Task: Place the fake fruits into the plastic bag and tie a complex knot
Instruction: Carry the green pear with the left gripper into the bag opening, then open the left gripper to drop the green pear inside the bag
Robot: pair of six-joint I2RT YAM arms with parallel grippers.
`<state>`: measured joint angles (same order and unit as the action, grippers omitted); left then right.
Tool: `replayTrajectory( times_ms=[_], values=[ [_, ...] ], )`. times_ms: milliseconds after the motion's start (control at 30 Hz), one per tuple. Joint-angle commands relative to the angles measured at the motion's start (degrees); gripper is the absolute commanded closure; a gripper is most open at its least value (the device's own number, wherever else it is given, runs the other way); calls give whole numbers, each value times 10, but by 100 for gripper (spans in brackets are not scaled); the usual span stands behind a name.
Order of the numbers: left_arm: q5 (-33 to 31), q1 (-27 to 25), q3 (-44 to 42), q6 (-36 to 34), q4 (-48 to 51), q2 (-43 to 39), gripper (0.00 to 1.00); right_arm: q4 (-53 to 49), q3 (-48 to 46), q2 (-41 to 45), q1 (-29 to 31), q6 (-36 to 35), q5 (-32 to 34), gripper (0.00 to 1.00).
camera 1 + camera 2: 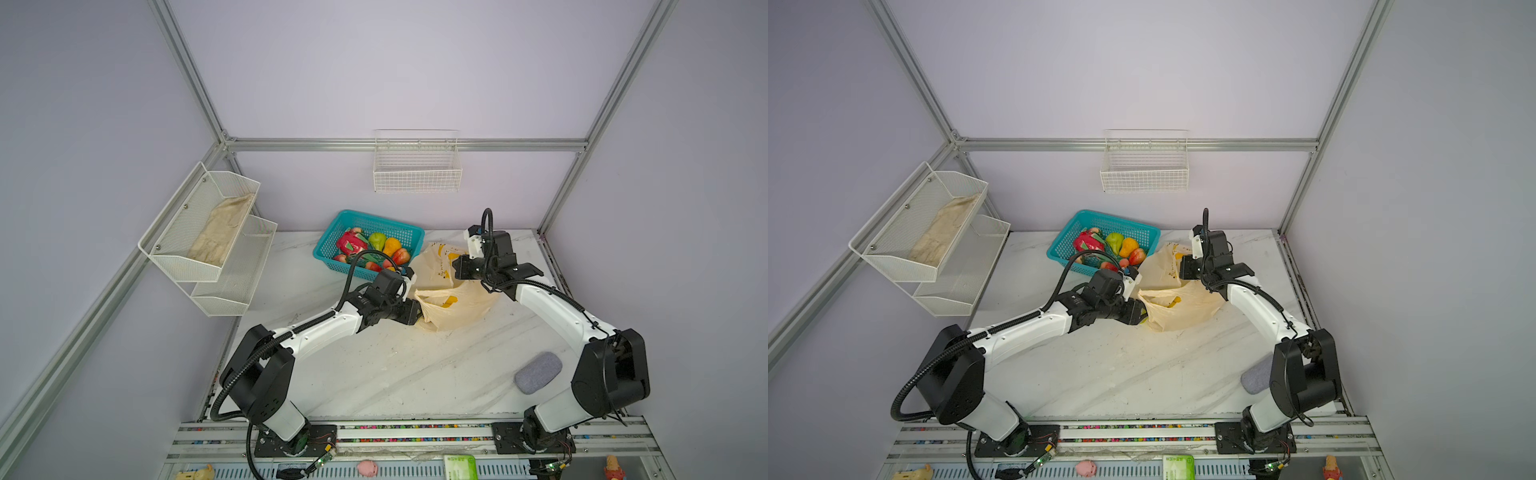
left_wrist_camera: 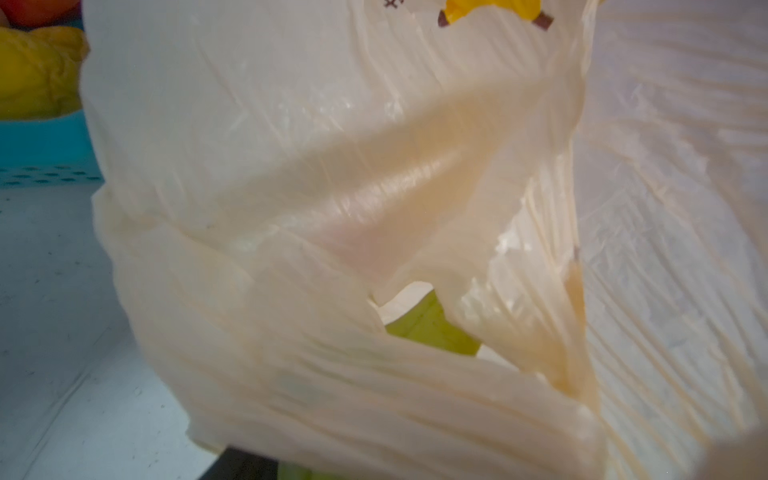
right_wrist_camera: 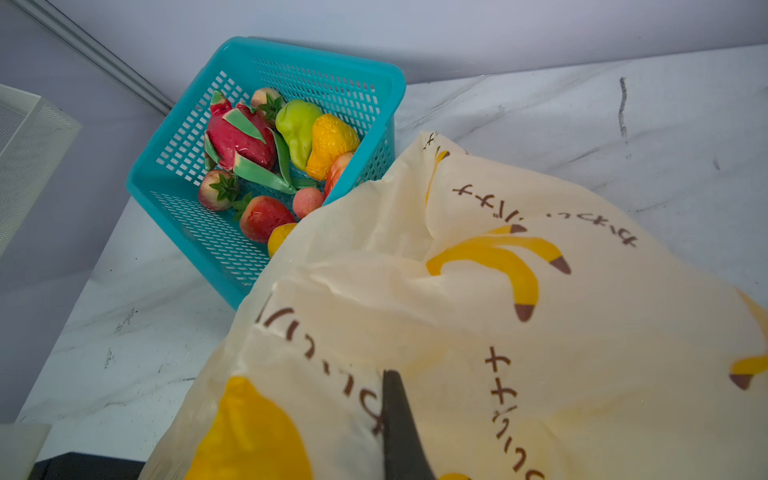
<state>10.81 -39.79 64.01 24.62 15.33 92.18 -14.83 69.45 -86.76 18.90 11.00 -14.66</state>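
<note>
The plastic bag (image 1: 457, 307) (image 1: 1183, 307), pale cream with printed bananas, stands on the table right of the teal basket (image 1: 332, 245). Fake fruits lie in the basket: a dragon fruit (image 3: 241, 141), a green pear (image 3: 297, 129), an orange pear (image 3: 330, 143) and strawberries (image 3: 264, 218). My right gripper (image 1: 456, 266) (image 3: 390, 378) is shut on the bag's upper edge and holds it up. My left gripper (image 1: 420, 319) is at the bag's near left edge. Bag film (image 2: 332, 166) covers its jaws, and a yellow-green fake fruit (image 2: 432, 328) runs from them into the bag.
A grey oval pad (image 1: 538, 372) lies at the table's right front. A white wire basket (image 1: 417, 174) hangs on the back wall. A mesh shelf with a beige cloth (image 1: 220, 232) is fixed at the left.
</note>
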Motion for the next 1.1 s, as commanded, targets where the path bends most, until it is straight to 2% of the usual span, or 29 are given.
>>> replayTrajectory(
  times_ms=[0,333,433,533,733,800,933,1067],
  values=[
    [-5,0,66,65,-81,21,61,2,-9,28,-2,-9,-10,100],
    [-30,-14,64,201,-252,114,56,31,-9,29,-2,33,-94,100],
    [-30,-16,79,223,-276,139,54,29,-8,22,-2,36,-92,100],
    [-43,-19,93,240,-300,161,50,14,-2,21,-2,33,-60,100],
    [-84,-21,119,238,-347,210,44,-33,16,19,-2,-4,23,100],
    [-85,-21,122,224,-357,220,39,-43,19,19,-2,-12,45,100],
    [-88,-21,105,172,-360,205,24,-54,18,24,-4,-23,85,100],
    [-81,-17,61,126,-353,160,15,-54,8,32,-8,-25,97,100]
  ],
)
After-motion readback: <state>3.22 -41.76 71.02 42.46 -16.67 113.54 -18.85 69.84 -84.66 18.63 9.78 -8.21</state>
